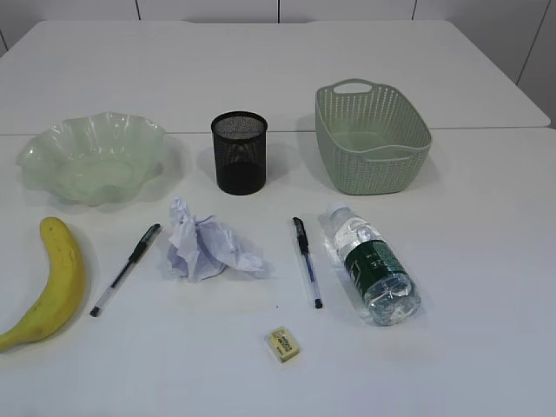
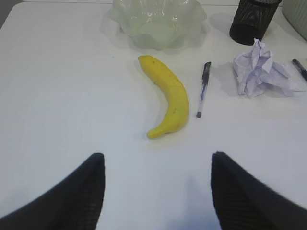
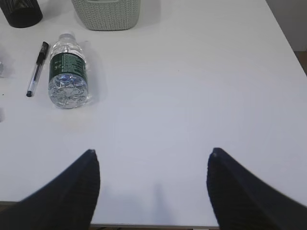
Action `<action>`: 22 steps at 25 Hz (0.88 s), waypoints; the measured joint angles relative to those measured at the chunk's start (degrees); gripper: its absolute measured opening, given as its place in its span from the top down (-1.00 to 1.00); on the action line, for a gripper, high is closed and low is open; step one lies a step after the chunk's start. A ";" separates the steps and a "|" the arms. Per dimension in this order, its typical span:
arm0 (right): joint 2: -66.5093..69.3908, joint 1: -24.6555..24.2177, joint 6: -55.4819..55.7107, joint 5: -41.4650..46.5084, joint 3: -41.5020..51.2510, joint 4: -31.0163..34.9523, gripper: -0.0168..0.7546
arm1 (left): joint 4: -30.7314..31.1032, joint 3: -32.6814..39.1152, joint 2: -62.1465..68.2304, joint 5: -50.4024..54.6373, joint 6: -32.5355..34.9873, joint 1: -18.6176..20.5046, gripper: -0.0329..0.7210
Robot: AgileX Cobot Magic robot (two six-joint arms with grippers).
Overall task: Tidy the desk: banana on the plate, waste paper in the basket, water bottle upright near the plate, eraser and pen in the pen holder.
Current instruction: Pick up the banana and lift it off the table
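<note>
Yellow curved banana (image 2: 169,96) lies on the table just below the frilly pale-green glass plate (image 2: 158,21). Nothing tidied yet; my left claw (image 2: 156,184) hangs open, needs reaching forward.

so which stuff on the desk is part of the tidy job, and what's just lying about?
Part of the job:
banana
plate
waste paper
basket
water bottle, lying on its side
eraser
two pens: left pen, right pen
pen holder

Just lying about:
nothing; every item on the table belongs to the job.
</note>
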 joint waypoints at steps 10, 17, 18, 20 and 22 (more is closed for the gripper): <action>0.23 0.00 0.00 0.00 -1.29 0.23 -0.39 | -0.68 -1.70 5.94 -0.09 0.00 0.00 -0.39; 0.23 0.00 -0.10 -0.10 -1.39 0.82 -0.39 | -0.91 -3.69 13.49 -0.81 0.00 0.00 -0.39; 0.33 0.00 -0.21 -0.10 -1.39 0.82 -0.39 | -0.91 -3.69 14.49 -0.84 0.00 0.00 -0.39; 0.94 0.00 -0.62 -0.10 -1.66 1.08 -0.39 | -0.91 -4.08 16.23 -0.84 0.00 0.00 -0.39; 2.13 0.00 -2.01 -0.10 -2.28 2.21 -0.39 | -0.91 -4.89 17.78 -0.96 0.00 0.00 -0.39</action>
